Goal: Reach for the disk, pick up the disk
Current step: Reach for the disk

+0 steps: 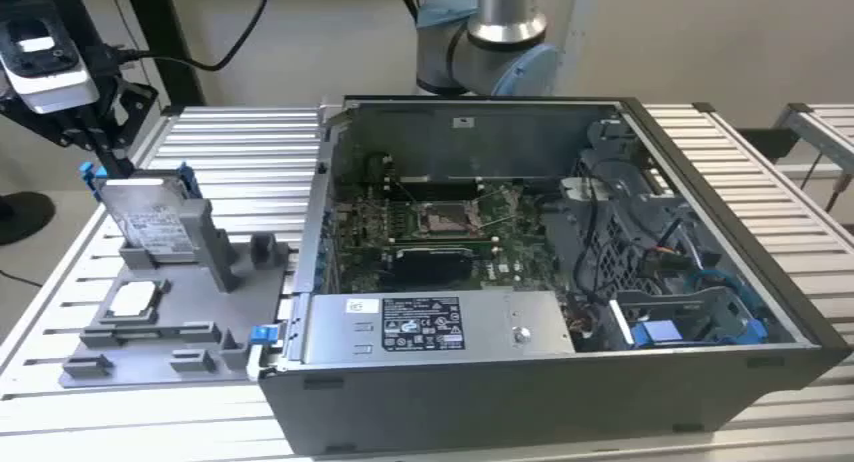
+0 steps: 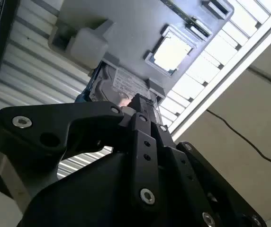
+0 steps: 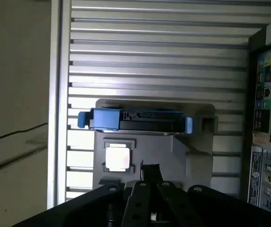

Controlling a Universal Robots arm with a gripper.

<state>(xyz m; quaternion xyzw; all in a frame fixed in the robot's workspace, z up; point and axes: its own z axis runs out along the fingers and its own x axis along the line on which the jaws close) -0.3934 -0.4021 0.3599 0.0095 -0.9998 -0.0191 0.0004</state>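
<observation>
While the gripper's (image 2: 142, 101) own linkage covers part of the disk (image 2: 121, 85) in the second wrist view, we log its jaws pressed together, holding nothing. It points down just above the disk, which stands upright in a grey fixture (image 1: 200, 322) at the exterior view's left, beside the open computer case (image 1: 534, 382).

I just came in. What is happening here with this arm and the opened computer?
A robot arm is working beside an open computer case. Its gripper hangs close over the upper edge of the disk, at the exterior view's left. Whether it touches the disk, I cannot tell. The disk stands upright in a gray holder on the slatted table and is not yet lifted. A small silver chip lies in the same holder.
</observation>
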